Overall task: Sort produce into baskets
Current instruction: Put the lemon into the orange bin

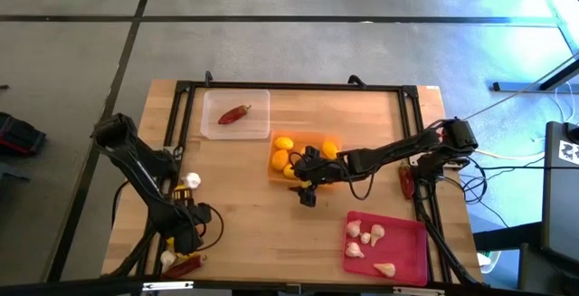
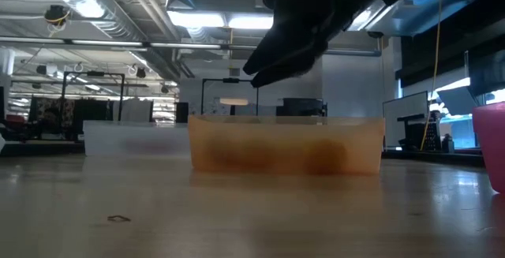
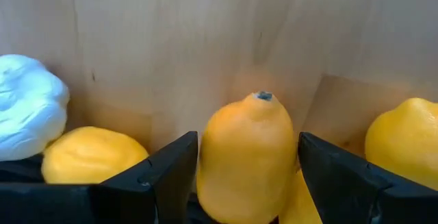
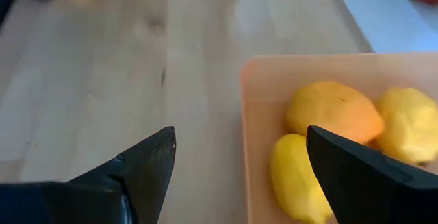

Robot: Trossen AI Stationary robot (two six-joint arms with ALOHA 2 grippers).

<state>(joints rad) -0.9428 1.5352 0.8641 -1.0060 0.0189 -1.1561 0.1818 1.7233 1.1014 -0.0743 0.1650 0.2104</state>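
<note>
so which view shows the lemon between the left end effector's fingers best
The left wrist view: the lemon fills the gap between the fingers. The high view hides it under the left end effector; the low and right wrist views miss it.

A grey concrete floor (image 1: 298,52) is seen across the top of the high view, crossed by dark seams. A wooden table (image 1: 262,214) with a black frame (image 1: 298,86) fills the centre. Blue light is cast on the floor at upper right. In the low view, fluorescent ceiling lights (image 2: 213,20) and ducts (image 2: 118,13) are shown across the top, and desks with monitors (image 2: 300,106) are seen in the middle distance.
</note>
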